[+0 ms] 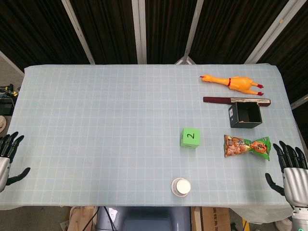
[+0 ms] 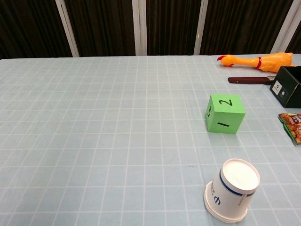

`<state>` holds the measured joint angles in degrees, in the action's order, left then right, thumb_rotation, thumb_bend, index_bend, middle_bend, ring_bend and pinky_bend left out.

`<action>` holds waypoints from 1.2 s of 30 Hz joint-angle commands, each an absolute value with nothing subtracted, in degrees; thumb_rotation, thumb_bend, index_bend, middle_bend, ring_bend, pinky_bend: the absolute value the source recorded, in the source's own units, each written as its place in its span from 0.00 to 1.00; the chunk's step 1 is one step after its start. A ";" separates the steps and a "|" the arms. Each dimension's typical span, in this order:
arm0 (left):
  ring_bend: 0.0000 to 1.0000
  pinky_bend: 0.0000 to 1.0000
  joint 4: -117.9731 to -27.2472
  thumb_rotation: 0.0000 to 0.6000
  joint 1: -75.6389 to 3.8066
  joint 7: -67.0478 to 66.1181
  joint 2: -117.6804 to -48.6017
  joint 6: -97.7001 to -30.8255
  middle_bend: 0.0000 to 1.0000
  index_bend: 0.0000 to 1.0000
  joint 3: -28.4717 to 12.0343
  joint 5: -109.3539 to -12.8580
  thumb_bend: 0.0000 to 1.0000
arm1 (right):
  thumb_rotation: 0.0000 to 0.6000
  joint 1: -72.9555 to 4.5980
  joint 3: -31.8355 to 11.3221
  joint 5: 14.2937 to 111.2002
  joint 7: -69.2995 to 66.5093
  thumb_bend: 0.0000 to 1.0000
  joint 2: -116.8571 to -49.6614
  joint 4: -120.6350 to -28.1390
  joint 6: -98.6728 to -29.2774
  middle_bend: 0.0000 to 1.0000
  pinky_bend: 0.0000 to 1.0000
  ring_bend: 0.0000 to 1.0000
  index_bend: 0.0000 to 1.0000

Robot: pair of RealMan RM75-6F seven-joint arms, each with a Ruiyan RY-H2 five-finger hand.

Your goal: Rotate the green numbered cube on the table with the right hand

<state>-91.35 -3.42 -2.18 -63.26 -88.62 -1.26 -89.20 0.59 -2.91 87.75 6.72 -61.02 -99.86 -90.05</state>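
Green numbered cube sits alone on the table, both hands apart from it at the near edge.

Nearest, the left hand [image 1: 8, 156] and the right hand [image 1: 290, 168] are at the near corners with fingers spread, holding nothing. Between them an upside-down paper cup [image 2: 232, 189] stands. Just behind it is the green cube [image 2: 225, 113], near the middle of the table [image 1: 96, 120], with black 2 on top, 1 on the front face, 5 on its left face. Further right lie a snack bag [image 1: 246, 146], a black box [image 1: 245, 114] and a rubber chicken [image 1: 233, 83].
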 commanded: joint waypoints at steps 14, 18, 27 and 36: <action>0.00 0.01 -90.81 1.00 -3.27 -1.57 -63.55 -89.62 0.00 0.00 -1.32 -90.17 0.27 | 1.00 0.84 -2.08 88.10 7.55 0.33 -60.68 -100.99 -89.43 0.06 0.04 0.12 0.07; 0.00 0.01 -91.47 1.00 -3.36 -1.28 -63.15 -89.45 0.00 0.00 -1.33 -90.17 0.27 | 1.00 0.51 -1.73 87.89 7.94 0.33 -60.59 -100.70 -88.20 0.07 0.04 0.16 0.07; 0.00 0.01 -90.60 1.00 -2.40 3.42 -61.75 -92.17 0.00 0.00 -1.27 -91.56 0.27 | 1.00 -1.95 -3.54 83.77 8.71 0.33 -59.35 -101.96 -83.66 0.41 0.37 0.46 0.12; 0.00 0.01 -91.19 1.00 -2.42 2.42 -61.96 -91.42 0.00 0.00 -1.20 -91.01 0.27 | 1.00 -12.34 -6.15 76.20 15.39 0.61 -53.71 -108.90 -66.45 0.81 0.75 0.85 0.13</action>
